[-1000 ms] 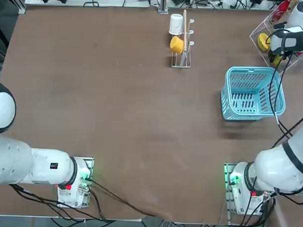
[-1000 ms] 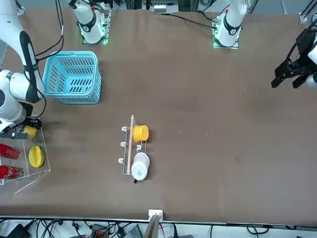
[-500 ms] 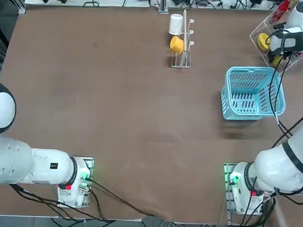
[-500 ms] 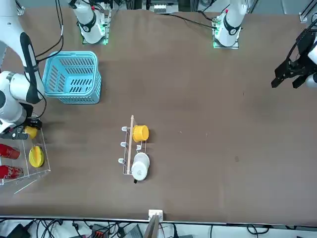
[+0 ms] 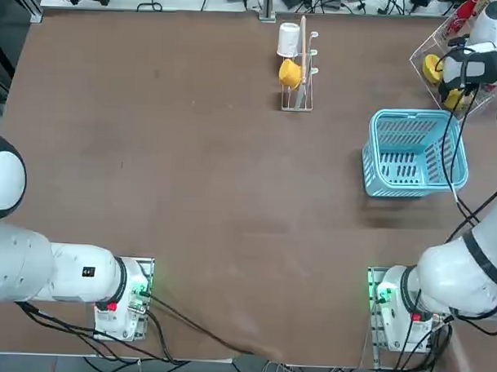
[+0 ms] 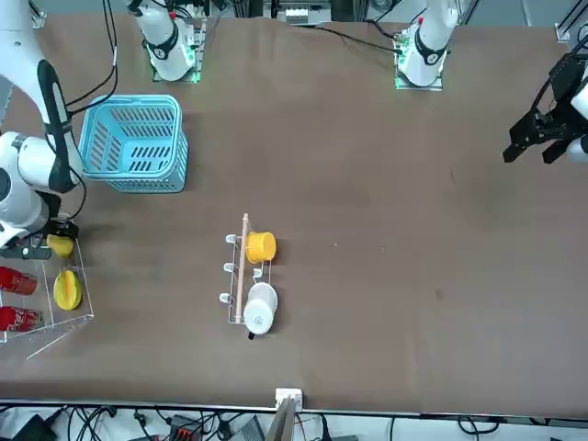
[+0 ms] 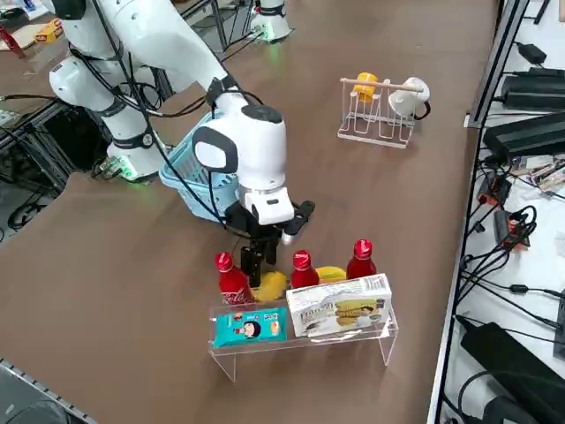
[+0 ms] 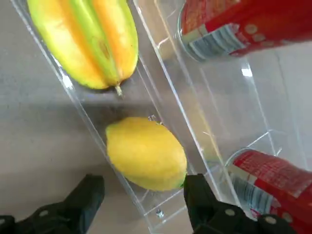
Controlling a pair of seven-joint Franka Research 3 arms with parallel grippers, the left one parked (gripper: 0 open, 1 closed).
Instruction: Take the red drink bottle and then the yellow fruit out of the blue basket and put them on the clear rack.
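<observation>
Right gripper (image 8: 144, 195) sits low over the near end of the clear rack (image 7: 305, 340), fingers (image 8: 202, 197) spread apart, nothing between them. Yellow fruit (image 8: 146, 153) lies on the rack just ahead of the fingertips, no visible contact with either. Side view: most of that fruit (image 7: 270, 285) shows by the gripper fingers. Larger ribbed yellow-green fruit (image 8: 85, 41) lies next along the same shelf.

Three red bottles stand on the rack in the side view; cannot tell which one is the red drink bottle (image 7: 232, 278), the marked one is nearest the gripper. Wrist view cuts the bottles off. Top view: rack clipped by the frame corner, arm covers it. Blue basket (image 5: 413, 151) looks empty, stands near the rack.
</observation>
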